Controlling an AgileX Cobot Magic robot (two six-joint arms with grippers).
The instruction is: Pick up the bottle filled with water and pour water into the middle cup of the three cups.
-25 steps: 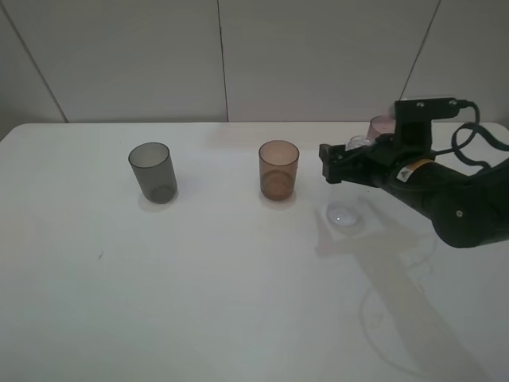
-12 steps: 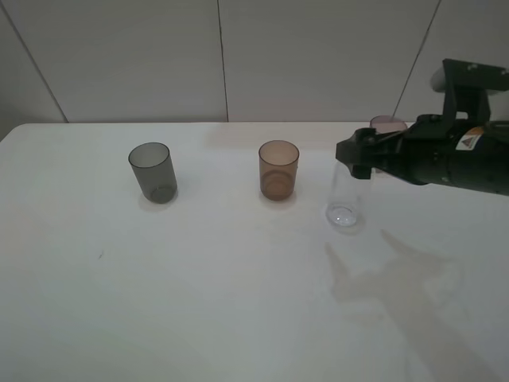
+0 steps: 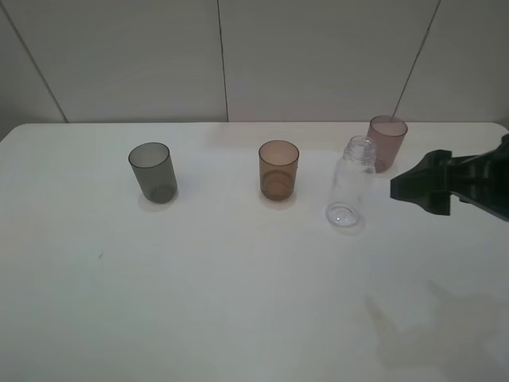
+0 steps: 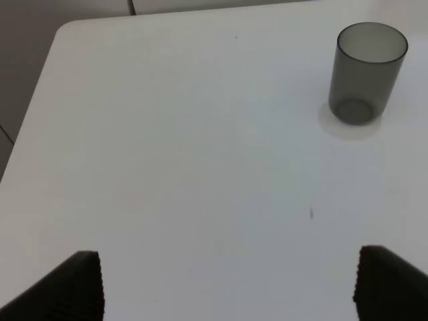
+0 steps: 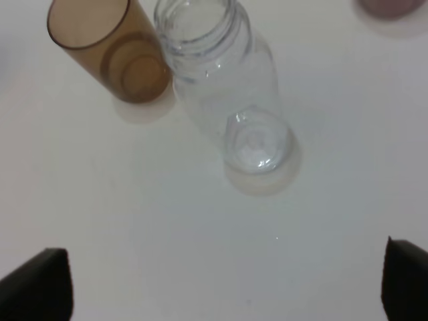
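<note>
Cups: I count three on the white table [image 3: 238,302], one smoky grey cup [image 3: 152,172], one orange-brown middle cup [image 3: 278,169], one pink-mauve cup [image 3: 386,142].
Bottles: one, the bottle [image 3: 350,184], clear and capless.
Grippers: two, both mine.
Cup row: the cups stand along the table's far half; the grey one is nearest the left edge, the pink-mauve one nearest the far right corner.
Bottle place: upright on the table, between the middle cup and the pink-mauve cup, a little nearer the front edge than either, touching neither.
Bottle contents: I cannot tell whether any water is in it.
Right gripper [image 3: 420,187]: fingers spread wide, holding nothing, above the table's right edge, apart from the bottle.
Left gripper [image 4: 227,284]: only the two finger tips show, spread far apart with bare table between them; the grey cup stands well ahead of them.
Writing: none that I can read on the cups or bottle.
</note>
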